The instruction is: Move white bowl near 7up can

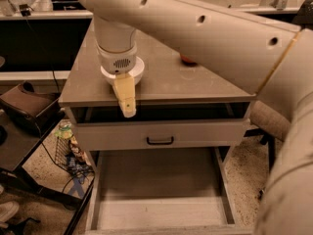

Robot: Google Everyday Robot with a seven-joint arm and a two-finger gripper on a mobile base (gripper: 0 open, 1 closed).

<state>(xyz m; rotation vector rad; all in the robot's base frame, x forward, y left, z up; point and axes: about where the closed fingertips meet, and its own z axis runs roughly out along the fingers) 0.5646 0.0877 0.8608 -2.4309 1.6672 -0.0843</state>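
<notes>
- Gripper [128,110] hung from the wrist over the front-left part of the table [205,89], its tan tip pointing down past the front edge and in front of the dark gap above the upper drawer.
- Seen from the side, it showed as one tan piece; could not tell whether it was clenched, released, or grasping anything.
- White bowl [140,73] sat on the tabletop near the front-left corner, directly under the wrist. Only its rim and right flank showed; the rest was covered by the wrist housing. The gripper crossed the bowl's near rim; contact could not be judged.
- Arm [205,28], large and cream, swept from upper left across to the right edge, covering much of the tabletop's back.
- Apple [188,60], orange-red, peeked out under the arm toward the table's rear, well apart from the bowl.
- Upper drawer [195,133] stood slightly open, with a black handle [160,141] at centre.
- Lower drawer [156,180] was pulled far out.
- Wire basket [68,153] with small items stood on the floor left of the table.
</notes>
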